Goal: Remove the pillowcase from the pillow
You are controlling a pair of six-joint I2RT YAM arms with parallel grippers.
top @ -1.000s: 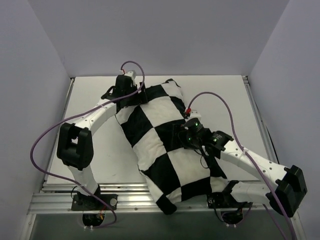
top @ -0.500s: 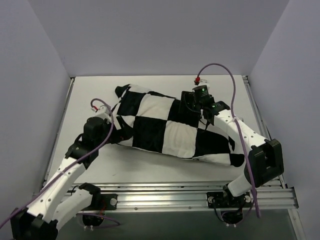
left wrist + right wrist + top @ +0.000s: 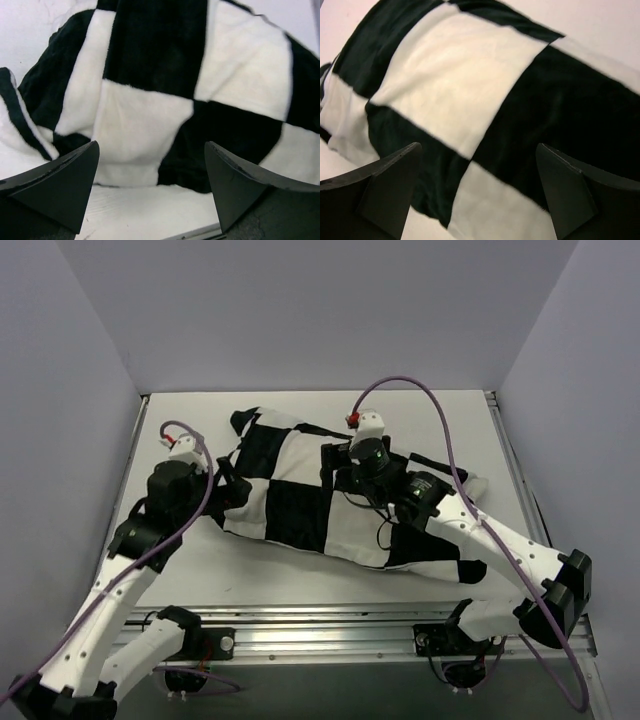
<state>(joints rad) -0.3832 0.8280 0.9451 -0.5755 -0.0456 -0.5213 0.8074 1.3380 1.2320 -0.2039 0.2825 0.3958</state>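
— Pillowcase point(image 3: 290, 495): where is it?
— Lying flat across the middle of the table point(image 3: 200, 570), its black and white squares running left to right.
— And the left gripper point(image 3: 150, 150)?
— Raised, just beside the case's left end, jaws spread wide with nothing between them.
— The right gripper point(image 3: 477, 150)?
— Over the squares near the middle, also spread wide and holding nothing.

Pillowcase point(image 3: 290, 498) across table point(image 3: 440, 412) centre; left gripper point(image 3: 228, 486) at its left end, right gripper point(image 3: 333, 466) over its middle.
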